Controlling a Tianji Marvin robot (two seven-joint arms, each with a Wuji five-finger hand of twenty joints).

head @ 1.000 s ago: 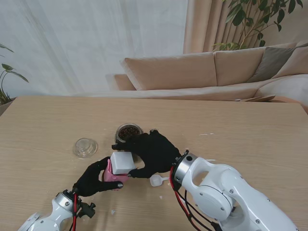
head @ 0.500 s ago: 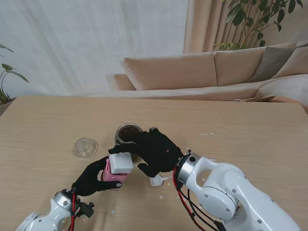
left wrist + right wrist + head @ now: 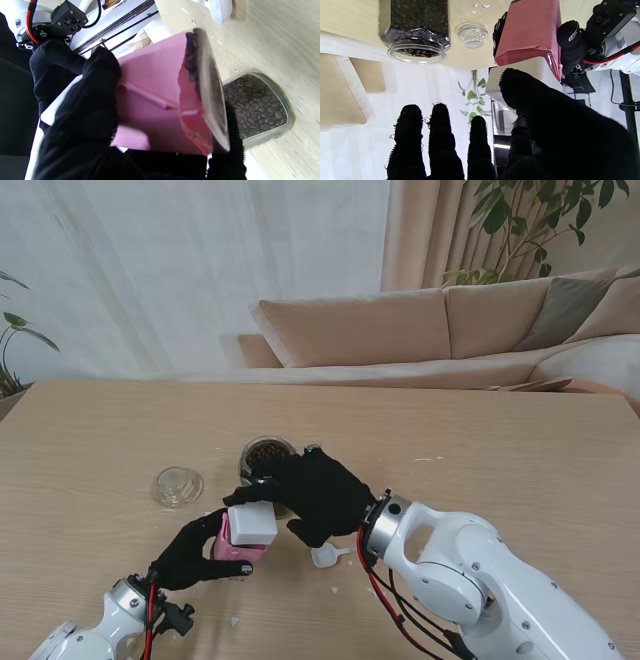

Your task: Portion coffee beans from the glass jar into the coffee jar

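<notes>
A: Where's the coffee jar?
B: The pink coffee jar (image 3: pixel 238 547) sits at seven o'clock from the glass jar (image 3: pixel 267 457), clasped by the left hand (image 3: pixel 192 552). Its white lid (image 3: pixel 252 523) is on top.
A: And the right hand?
B: The right hand (image 3: pixel 315 496) has its thumb clear of the lid, other fingers (image 3: pixel 440 140) spread; it is not gripping.
A: Anything else?
B: A white scoop (image 3: pixel 326 555) at five o'clock from the glass jar, a glass lid (image 3: pixel 178 486) at eight.

Light wood desk (image 3: pixel 520 440): glass jar (image 3: pixel 266 457) of beans upright; glass lid (image 3: pixel 178 486) to its left, apart; white scoop (image 3: pixel 326 555) nearer me.
</notes>
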